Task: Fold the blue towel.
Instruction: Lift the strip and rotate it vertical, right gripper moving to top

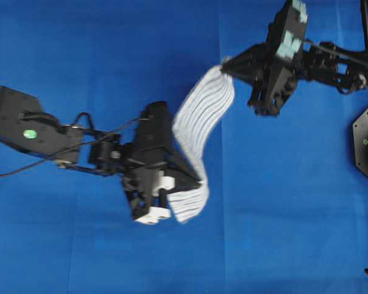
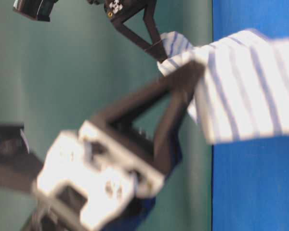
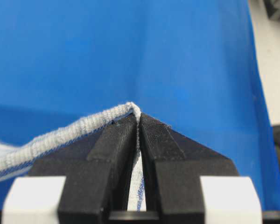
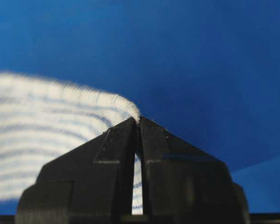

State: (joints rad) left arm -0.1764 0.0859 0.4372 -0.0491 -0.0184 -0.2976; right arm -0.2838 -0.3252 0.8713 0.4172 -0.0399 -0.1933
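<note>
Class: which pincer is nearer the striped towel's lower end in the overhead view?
Left. The left pincer pinches the striped towel at that end; the right pincer grips its upper end.

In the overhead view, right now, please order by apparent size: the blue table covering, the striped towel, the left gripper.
1. Blue table covering, fills almost the whole view.
2-3. Striped towel and left gripper with its mount look alike; the lifted, twisted towel hides its real area, so I do not rank them.
</note>
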